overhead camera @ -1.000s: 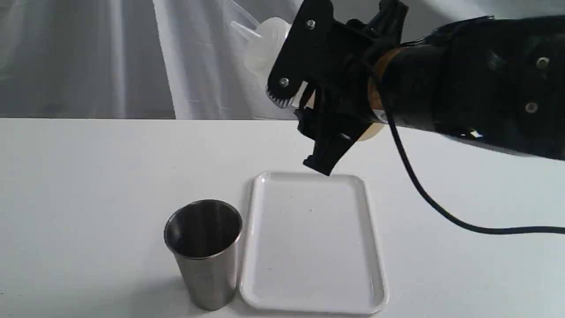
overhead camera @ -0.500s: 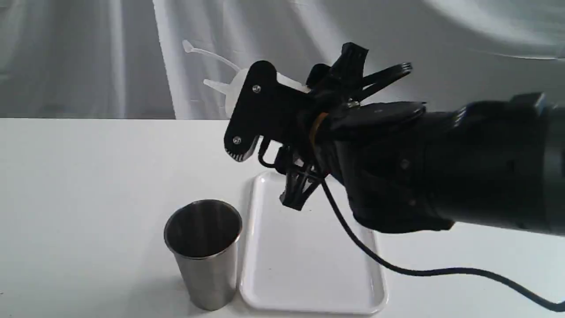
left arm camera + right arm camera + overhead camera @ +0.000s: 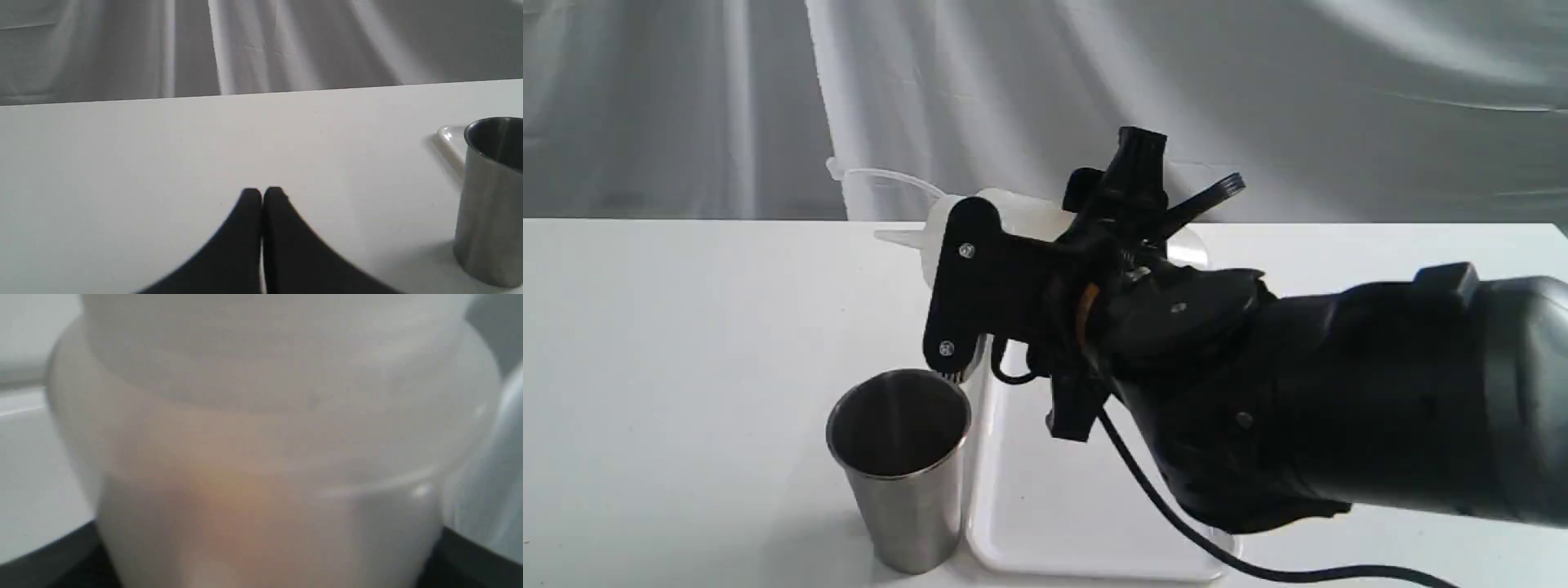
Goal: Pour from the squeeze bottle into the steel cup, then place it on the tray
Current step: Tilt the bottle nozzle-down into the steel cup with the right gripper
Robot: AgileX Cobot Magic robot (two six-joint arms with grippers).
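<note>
My right gripper (image 3: 956,327) is shut on the squeeze bottle (image 3: 1029,214), which lies tipped on its side above the table. Its thin nozzle (image 3: 894,238) points left, roughly level, with the tethered tip cap (image 3: 837,170) hanging loose above it. No stream shows. The steel cup (image 3: 900,469) stands upright just below the near finger, beside the tray's (image 3: 1045,506) left rim. In the right wrist view the bottle (image 3: 261,457) fills the frame, with a faint orange tint inside. My left gripper (image 3: 262,195) is shut and empty, low over the table, left of the cup (image 3: 488,200).
The right arm's black cable (image 3: 1156,506) hangs over the tray. The bulky right arm (image 3: 1339,408) covers the tray's right half. A tray corner (image 3: 447,135) shows behind the cup. A pale curtain (image 3: 686,106) hangs past the table's far edge.
The right arm came down and leftward with the bottle, from high above the tray's far end to just over the cup. The bottle tipped further over. The cup and tray stayed put.
</note>
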